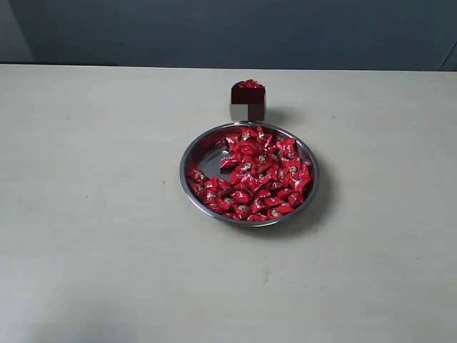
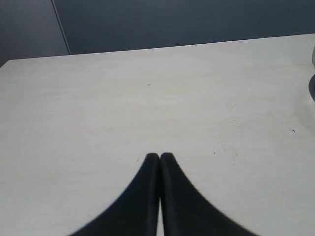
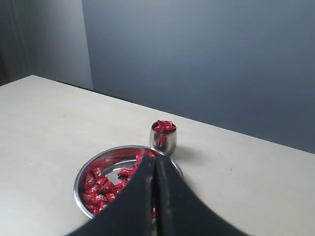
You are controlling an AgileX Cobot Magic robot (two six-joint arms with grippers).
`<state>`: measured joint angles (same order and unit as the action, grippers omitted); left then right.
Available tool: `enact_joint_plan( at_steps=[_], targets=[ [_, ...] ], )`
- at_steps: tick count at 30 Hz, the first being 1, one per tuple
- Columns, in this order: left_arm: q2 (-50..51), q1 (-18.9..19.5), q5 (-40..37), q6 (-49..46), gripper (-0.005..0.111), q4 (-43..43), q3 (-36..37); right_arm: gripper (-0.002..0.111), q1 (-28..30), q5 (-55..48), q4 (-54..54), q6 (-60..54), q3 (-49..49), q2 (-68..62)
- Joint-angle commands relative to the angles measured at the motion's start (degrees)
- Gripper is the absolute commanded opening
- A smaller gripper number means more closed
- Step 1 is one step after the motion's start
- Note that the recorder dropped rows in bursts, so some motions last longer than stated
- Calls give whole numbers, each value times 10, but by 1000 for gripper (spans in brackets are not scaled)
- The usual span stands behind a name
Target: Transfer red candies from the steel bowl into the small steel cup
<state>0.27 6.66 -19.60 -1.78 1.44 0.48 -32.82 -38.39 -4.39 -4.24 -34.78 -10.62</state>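
The steel bowl (image 1: 201,153) sits mid-table, holding many red candies (image 1: 257,175). Just behind it stands the small steel cup (image 1: 248,106), heaped with red candies (image 1: 248,84). Neither arm shows in the exterior view. In the right wrist view my right gripper (image 3: 155,158) is shut with nothing between its fingers, raised high, well short of the steel bowl (image 3: 110,154); the cup (image 3: 163,135) and loose candies (image 3: 98,184) lie beyond and beside it. My left gripper (image 2: 159,155) is shut and empty over bare table, away from both vessels.
The pale table (image 1: 93,214) stretches wide around the bowl on all sides. A dark blue-grey wall (image 1: 228,32) runs behind its far edge. A sliver of a round object (image 2: 312,86) shows at the border of the left wrist view.
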Motion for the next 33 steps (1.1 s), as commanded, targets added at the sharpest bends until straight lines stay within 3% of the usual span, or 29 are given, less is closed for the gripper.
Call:
enact_joint_plan(
  at_steps=[1, 8, 12, 22, 33],
  targets=[
    [-3, -5, 3, 1, 0, 1, -5, 0, 2, 0, -4, -1, 3, 3],
    [-3, -5, 3, 1, 0, 1, -5, 0, 2, 1, -4, -1, 4, 3],
    [-3, -5, 3, 1, 0, 1, -5, 0, 9, 71, -1, -1, 60, 22],
    [-3, -5, 3, 1, 0, 1, -5, 0, 124, 203, -2, -1, 232, 78],
    [-3, -5, 3, 1, 0, 1, -5, 0, 252, 213, -2, -1, 311, 106]
  ],
)
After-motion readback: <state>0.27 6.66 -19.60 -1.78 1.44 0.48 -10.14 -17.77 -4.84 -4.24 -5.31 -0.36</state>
